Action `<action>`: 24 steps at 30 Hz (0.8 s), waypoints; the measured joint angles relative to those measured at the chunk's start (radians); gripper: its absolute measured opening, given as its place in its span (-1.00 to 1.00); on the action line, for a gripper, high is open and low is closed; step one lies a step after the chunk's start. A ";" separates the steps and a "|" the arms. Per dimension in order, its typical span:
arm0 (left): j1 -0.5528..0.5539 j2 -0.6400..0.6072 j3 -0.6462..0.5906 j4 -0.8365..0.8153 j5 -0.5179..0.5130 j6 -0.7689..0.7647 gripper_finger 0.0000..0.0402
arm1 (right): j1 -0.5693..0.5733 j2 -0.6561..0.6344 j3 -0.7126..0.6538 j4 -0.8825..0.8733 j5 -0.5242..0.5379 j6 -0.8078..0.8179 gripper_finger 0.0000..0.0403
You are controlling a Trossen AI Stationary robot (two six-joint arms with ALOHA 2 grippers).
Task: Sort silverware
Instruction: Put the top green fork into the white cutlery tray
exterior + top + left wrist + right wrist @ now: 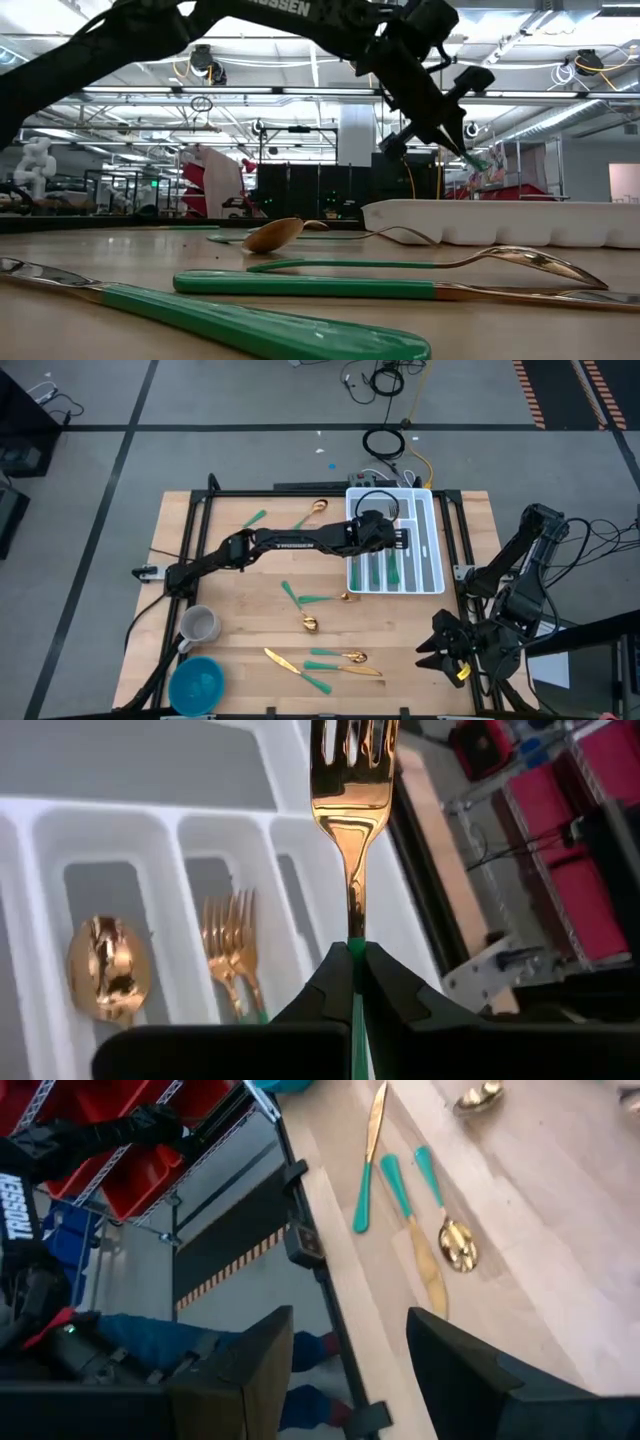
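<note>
Teal-handled gold knife [215, 318] lies closest in the low view, flat on the pale wooden surface [250, 610], with another teal-handled gold knife [420, 265] just behind it. More loose silverware on the surface: fork and spoon mid-surface [318, 600], knives and a spoon near the front edge [325, 663], two pieces at the far edge [290, 515].

Left hand [355, 970] is over the white compartmented plastic tray [435, 575] at the far right of the surface — clenched on the green handle of a gold-headed fork [353, 780], held above the compartments. Tray already has a gold spoon [103, 968] and gold forks [228, 935] in neighbouring slots.

Right hand [345, 1370] waits off the surface's right front corner, fingers spread, grasping nothing.

Grey mug [199, 625] and teal round bowl [197, 685] sit at the left front. Room behind — big hall, ceiling lights, dark racks, red bins.
</note>
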 joint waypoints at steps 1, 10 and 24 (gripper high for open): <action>-0.001 0.000 0.000 0.003 -0.005 0.000 -0.96 | 0.000 0.000 0.000 -0.001 0.010 -0.002 -0.06; -0.012 0.037 0.000 0.085 -0.081 0.028 -0.96 | 0.000 0.000 0.000 -0.001 0.066 -0.016 -0.06; -0.028 0.126 0.000 0.068 -0.053 -0.028 -0.96 | 0.000 0.000 0.000 -0.002 0.101 -0.048 -0.06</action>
